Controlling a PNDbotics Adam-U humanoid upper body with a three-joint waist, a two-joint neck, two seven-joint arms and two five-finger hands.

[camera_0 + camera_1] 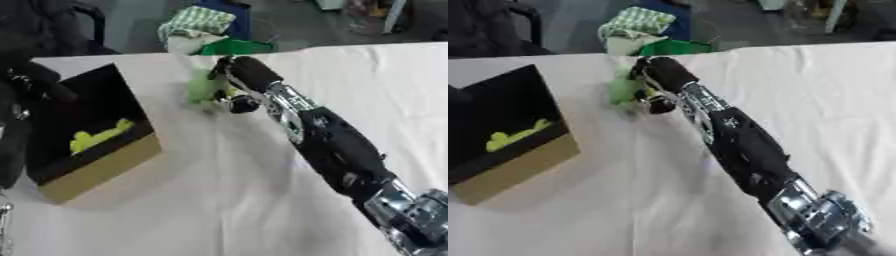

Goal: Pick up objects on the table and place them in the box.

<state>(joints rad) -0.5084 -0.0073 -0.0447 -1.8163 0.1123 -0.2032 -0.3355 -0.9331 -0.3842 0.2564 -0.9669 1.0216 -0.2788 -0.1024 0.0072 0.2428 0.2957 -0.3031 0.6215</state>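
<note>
A light green object (204, 89) shows blurred just above the white tablecloth, at the far middle. My right hand (238, 75) reaches across from the lower right and its fingers curl round that green object. The box (92, 167) stands at the left, black inside with a tan outer wall; a yellow-green object (101, 135) lies in it. My left arm (16, 117) shows dark along the left edge, beside the box; its hand is in view.
White cloth (219, 200) covers the table. Beyond the far edge sit a green-and-white checked cloth (198, 21) and a green thing (234, 47). A black chair (492, 25) stands at the upper left.
</note>
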